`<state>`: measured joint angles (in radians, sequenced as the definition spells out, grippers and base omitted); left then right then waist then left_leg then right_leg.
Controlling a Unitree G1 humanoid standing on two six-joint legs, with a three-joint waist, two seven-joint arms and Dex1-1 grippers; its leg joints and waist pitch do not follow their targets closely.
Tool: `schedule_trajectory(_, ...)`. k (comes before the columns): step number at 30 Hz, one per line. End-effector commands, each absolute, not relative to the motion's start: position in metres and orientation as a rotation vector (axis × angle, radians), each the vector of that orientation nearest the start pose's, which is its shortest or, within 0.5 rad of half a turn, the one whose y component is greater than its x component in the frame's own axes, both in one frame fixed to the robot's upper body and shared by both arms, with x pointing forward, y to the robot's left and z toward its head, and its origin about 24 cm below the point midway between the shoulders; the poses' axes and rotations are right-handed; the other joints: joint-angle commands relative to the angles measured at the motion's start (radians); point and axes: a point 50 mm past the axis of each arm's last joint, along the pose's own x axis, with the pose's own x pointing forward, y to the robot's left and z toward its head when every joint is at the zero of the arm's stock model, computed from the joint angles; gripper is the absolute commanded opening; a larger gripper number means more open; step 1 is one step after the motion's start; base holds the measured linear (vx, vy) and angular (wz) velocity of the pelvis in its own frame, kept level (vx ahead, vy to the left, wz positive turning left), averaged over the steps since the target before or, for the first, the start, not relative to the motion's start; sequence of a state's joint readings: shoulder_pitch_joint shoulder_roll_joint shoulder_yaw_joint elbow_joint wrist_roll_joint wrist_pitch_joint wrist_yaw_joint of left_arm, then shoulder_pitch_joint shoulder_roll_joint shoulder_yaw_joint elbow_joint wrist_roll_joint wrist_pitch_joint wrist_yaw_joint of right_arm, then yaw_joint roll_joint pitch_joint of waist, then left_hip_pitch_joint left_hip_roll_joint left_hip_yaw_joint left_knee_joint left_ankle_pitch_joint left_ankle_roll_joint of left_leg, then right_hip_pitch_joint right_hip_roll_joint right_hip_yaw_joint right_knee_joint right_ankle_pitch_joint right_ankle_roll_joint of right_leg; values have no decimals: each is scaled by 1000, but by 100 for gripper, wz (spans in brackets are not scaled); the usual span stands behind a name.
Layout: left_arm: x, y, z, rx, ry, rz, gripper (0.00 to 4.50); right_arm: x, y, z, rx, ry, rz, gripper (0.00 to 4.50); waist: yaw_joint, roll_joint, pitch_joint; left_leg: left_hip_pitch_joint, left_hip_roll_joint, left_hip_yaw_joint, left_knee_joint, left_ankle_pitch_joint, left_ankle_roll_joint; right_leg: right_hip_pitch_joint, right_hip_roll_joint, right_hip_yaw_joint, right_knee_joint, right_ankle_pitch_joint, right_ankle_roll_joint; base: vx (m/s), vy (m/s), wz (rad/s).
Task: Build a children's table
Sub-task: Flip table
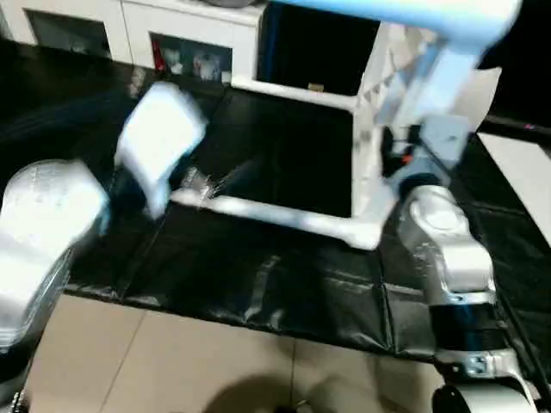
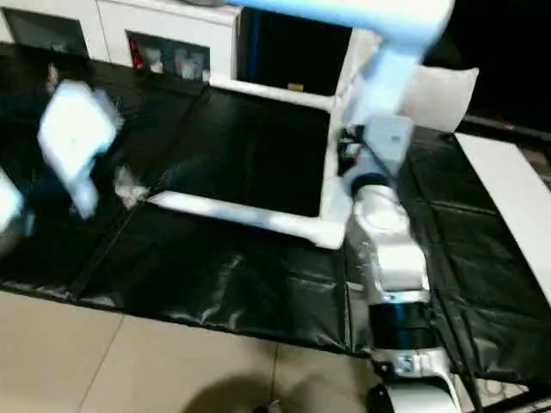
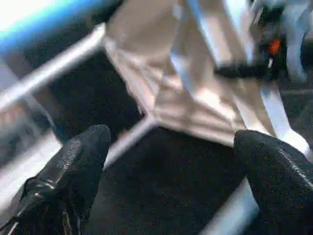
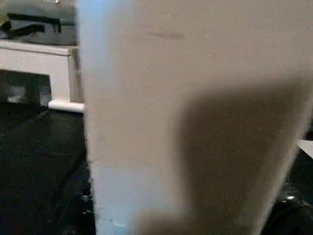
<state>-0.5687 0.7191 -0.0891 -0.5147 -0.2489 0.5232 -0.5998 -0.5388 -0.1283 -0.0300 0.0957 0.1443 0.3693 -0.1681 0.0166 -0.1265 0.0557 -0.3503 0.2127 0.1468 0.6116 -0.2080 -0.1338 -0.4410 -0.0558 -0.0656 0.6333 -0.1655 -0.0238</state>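
The children's table stands on its side on the black mat, its white top upright on one edge. Its legs point to the left: a near one and a far one run low over the mat, and another shows blurred high up. My right gripper is up against the top's edge, ahead of my silver right forearm. In the right wrist view a white surface stands very close. My left gripper is open with nothing between its black fingers, left of the table, facing the ribbed underside.
The black mat ends at beige floor tiles in front. A white cabinet with glass doors stands at the back left. A white board lies at the right, and a grey-white pillow sits behind the table.
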Motion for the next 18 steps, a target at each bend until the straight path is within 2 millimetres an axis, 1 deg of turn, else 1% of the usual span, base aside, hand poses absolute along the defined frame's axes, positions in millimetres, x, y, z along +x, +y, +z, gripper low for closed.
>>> schedule_trajectory(1, 266, 133, 264, 792, -419, -766, 450, 343, -143, 132, -30, -17, -38, 315, 8, 22, -65, -13, -8, 20, -64, -103, -65, 72, -41, 46, -67, -280, -5, 0, 0, 0)
schedule_trajectory(2, 267, 131, 271, 814, -461, -744, 450, 343, -144, 128, -33, -11, -42, 327, 8, 22, -66, -14, -8, 20, -63, -101, -70, 73, -43, 47, -64, -273, -7, 0, 0, 0)
schedule_trajectory(3, 268, 131, 274, 824, -480, -738, 450, 343, -144, 126, -36, -5, -45, 344, 6, 17, -63, -18, -8, 19, -64, -107, -75, 75, -43, 46, -65, -286, -3, 0, 0, 0)
schedule_trajectory(4, 269, 130, 277, 835, -498, -732, 450, 342, -144, 123, -39, 1, -47, 344, 7, 16, -63, -15, -9, 20, -63, -119, -73, 72, -45, 46, -71, -313, 2, 0, 0, 0)
schedule_trajectory(5, 272, 130, 282, 871, -530, -706, 450, 342, -145, 118, -40, 9, -48, 344, 8, 18, -64, -15, -9, 19, -62, -122, -74, 73, -46, 46, -69, -317, 2, 0, 0, 0)
schedule_trajectory(6, 277, 131, 289, 919, -558, -672, 450, 343, -146, 113, -43, 19, -55, 344, 10, 21, -63, -15, -9, 18, -62, -129, -71, 70, -45, 45, -73, -330, 6, 0, 0, 0)
schedule_trajectory(7, 281, 132, 294, 964, -579, -642, 450, 343, -147, 109, -48, 25, -62, 344, 11, 24, -66, -15, -10, 17, -62, -130, -73, 72, -45, 45, -70, -326, 6, 0, 0, 0)
schedule_trajectory(8, 285, 133, 299, 1000, -598, -614, 450, 344, -147, 106, -56, 30, -68, 344, 13, 22, -66, -14, -9, 17, -62, -130, -71, 70, -44, 44, -73, -324, 6, 0, 0, 0)
schedule_trajectory(9, 291, 135, 305, 1026, -612, -575, 450, 346, -149, 103, -62, 35, -81, 344, 13, 22, -67, -14, -9, 16, -62, -128, -74, 70, -44, 43, -69, -313, 0, 0, 0, 0)
schedule_trajectory(10, 291, 135, 305, 1026, -612, -575, 450, 346, -149, 103, -62, 35, -81, 344, 16, 25, -66, -11, -8, 16, -62, -132, -76, 68, -44, 44, -69, -302, -6, 0, 0, 0)
schedule_trajectory(11, 297, 137, 309, 1054, -615, -540, 450, 348, -150, 100, -66, 40, -87, 344, 17, 25, -67, -12, -7, 15, -62, -131, -80, 71, -46, 44, -64, -288, -14, 0, 0, 0)
schedule_trajectory(12, 304, 140, 312, 1090, -615, -506, 450, 350, -150, 100, -67, 40, -89, 344, 20, 23, -67, -12, -7, 15, -61, -126, -80, 71, -47, 44, -63, -275, -21, 0, 0, 0)
schedule_trajectory(13, 304, 140, 312, 1090, -615, -506, 450, 350, -150, 100, -67, 40, -89, 344, 20, 26, -67, -12, -8, 15, -61, -131, -80, 69, -46, 44, -62, -269, -27, 0, 0, 0)
schedule_trajectory(14, 308, 141, 314, 1114, -613, -487, 450, 352, -150, 99, -66, 39, -90, 344, 19, 24, -67, -15, -7, 13, -61, -131, -81, 73, -46, 44, -60, -265, -29, 0, 0, 0)
schedule_trajectory(15, 314, 143, 316, 1134, -612, -465, 450, 353, -150, 100, -65, 36, -91, 327, 21, 25, -67, -14, -7, 13, -61, -133, -82, 73, -49, 45, -58, -262, -34, 0, 0, 0)
schedule_trajectory(16, 314, 143, 316, 1134, -612, -465, 450, 353, -150, 100, -65, 36, -91, 327, 22, 25, -66, -13, -7, 14, -60, -140, -82, 72, -50, 45, -61, -271, -36, 0, 0, 0)
schedule_trajectory(17, 320, 144, 319, 1161, -611, -446, 450, 354, -149, 100, -62, 32, -89, 316, 21, 25, -67, -14, -6, 13, -61, -141, -83, 74, -51, 45, -59, -272, -38, 0, 0, 0)
schedule_trajectory(18, 320, 144, 319, 1161, -611, -446, 450, 354, -149, 100, -62, 32, -89, 299, 22, 25, -65, -12, -8, 13, -60, -160, -81, 69, -49, 45, -64, -301, -33, 0, 0, 0)
